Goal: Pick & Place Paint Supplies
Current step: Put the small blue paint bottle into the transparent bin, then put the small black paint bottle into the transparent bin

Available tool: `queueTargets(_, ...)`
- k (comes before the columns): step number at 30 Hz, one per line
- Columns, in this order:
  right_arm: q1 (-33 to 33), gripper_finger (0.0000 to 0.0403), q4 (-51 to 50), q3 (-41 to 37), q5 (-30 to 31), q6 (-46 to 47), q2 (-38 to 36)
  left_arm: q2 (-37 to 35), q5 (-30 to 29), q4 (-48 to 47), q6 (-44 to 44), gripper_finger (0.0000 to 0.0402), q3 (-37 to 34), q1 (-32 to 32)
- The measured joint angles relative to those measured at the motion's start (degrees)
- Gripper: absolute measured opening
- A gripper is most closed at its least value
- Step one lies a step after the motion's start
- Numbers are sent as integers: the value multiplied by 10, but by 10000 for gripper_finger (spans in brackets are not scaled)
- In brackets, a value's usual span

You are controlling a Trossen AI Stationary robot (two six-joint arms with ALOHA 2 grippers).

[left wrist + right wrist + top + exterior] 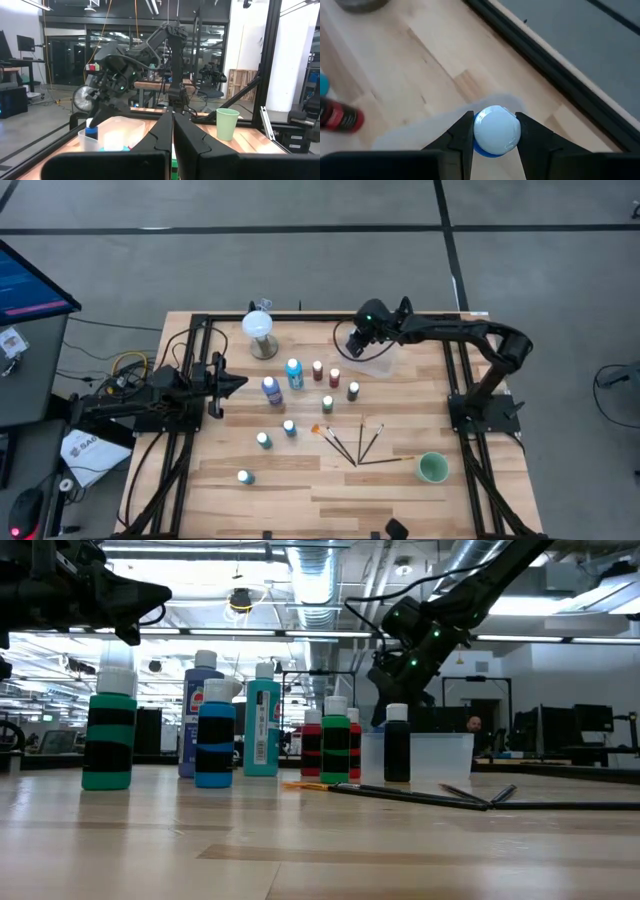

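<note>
Wooden tabletop (pixel 400 395) carries most of the paint supplies, unsorted: bottles cluster near centre (pixel 294 373), and the paintbrushes (pixel 352 445) lie toward five o'clock beside a green cup (pixel 432 468). At one o'clock, a clear plastic container (pixel 378 360) sits beneath the right gripper (pixel 493 145), whose claw pinches a blue, white-capped bottle (pixel 497 130) just above it. Contents appear limited to this arriving bottle, so the task is judged barely begun. At nine o'clock the left gripper (pixel 173 131) waits, fingers pressed together.
</note>
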Motion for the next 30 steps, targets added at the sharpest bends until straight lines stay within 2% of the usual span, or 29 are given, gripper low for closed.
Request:
queueTargets(12,2,111,7,2,18,-2,14,0,0,5,0,2,0,0)
queueTargets(21,1,237,10,0,20,-3,14,0,0,5,0,2,0,0)
queueTargets(26,2,252,-7,19,16,-11,10,0,0,8,0,2,0,0)
queueTargets(30,10,253,-51,53,13,-17,-26,0,0,8,0,2,0,0)
